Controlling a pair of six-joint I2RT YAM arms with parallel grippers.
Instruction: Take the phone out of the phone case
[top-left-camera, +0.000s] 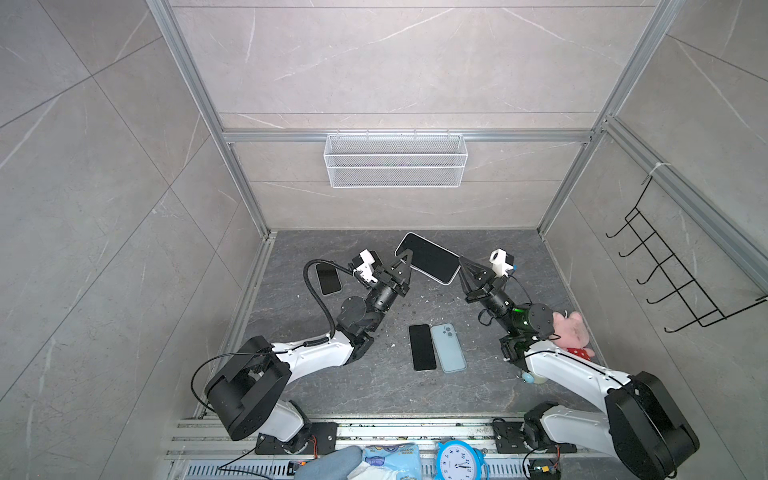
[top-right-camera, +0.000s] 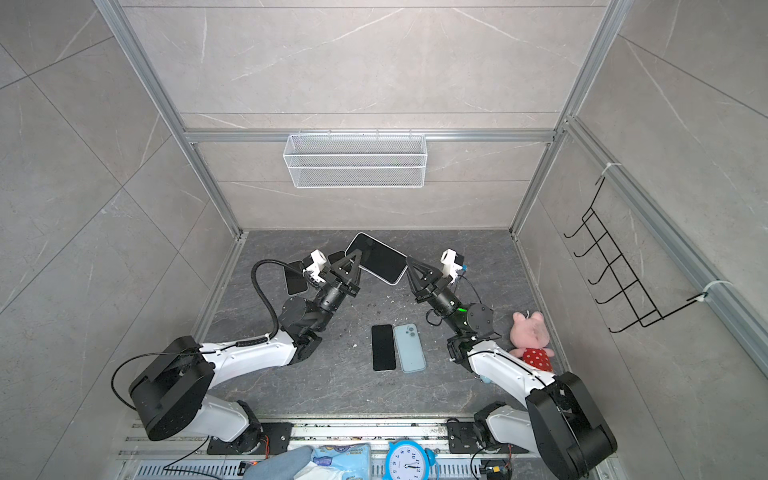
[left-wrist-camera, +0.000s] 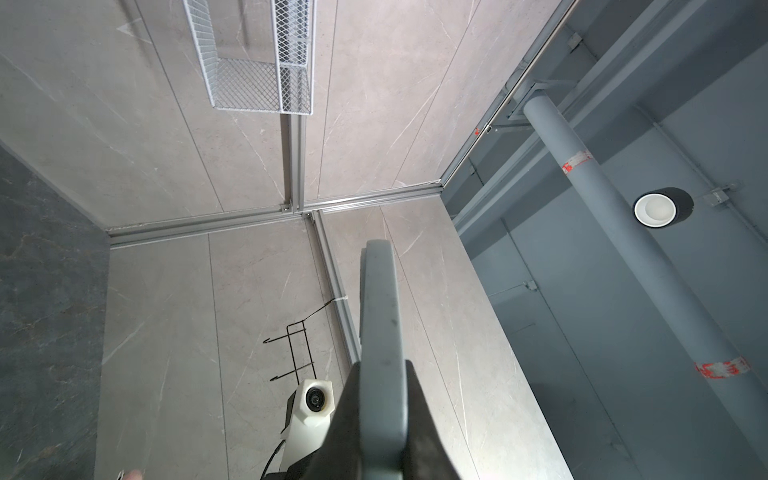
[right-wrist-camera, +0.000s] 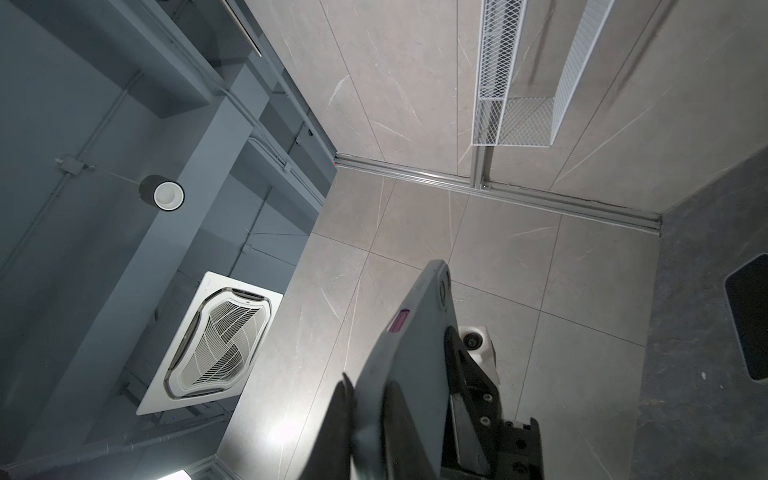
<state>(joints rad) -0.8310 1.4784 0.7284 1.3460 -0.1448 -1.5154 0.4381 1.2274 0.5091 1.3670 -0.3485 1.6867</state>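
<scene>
Grey marble-look tiles wall a booth with a dark stone table (top-left-camera: 374, 395) at its base. In both top views a white wire-mesh basket (top-left-camera: 395, 160) (top-right-camera: 355, 160) hangs on the back wall. Below and in front of the basket, a black-screened phone (top-left-camera: 430, 257) (top-right-camera: 378, 257) sits inside a pale grey phone case (top-left-camera: 448, 281). It is lifted clear of the table with the screen facing up. The left gripper (top-left-camera: 408, 259) (top-right-camera: 355, 259) is clamped on one short end of the case. The right gripper (top-left-camera: 461, 262) (top-right-camera: 408, 262) is clamped on the opposite end.

Farther from the basket, towards the arm bases, a bare black phone (top-left-camera: 422, 347) and a light blue handset (top-left-camera: 448, 348) lie flat side by side. The handset shows its lenses, and whether it is a phone or an empty case cannot be told. Down and left of the basket, another dark phone (top-left-camera: 328, 278) lies flat, partly hidden by the left arm. Down and right of the basket, a pink plush toy (top-left-camera: 571, 332) lies beside the right arm.

In the left wrist view, the case's grey edge runs away from the camera, squeezed between two dark fingers (left-wrist-camera: 349, 415). The basket shows beyond it on the wall.

In the right wrist view, the case's grey back carries a magenta side button (right-wrist-camera: 400, 323) and lens rings near one corner. Dark fingers press on both faces of its near end, and the basket is again beyond it.
</scene>
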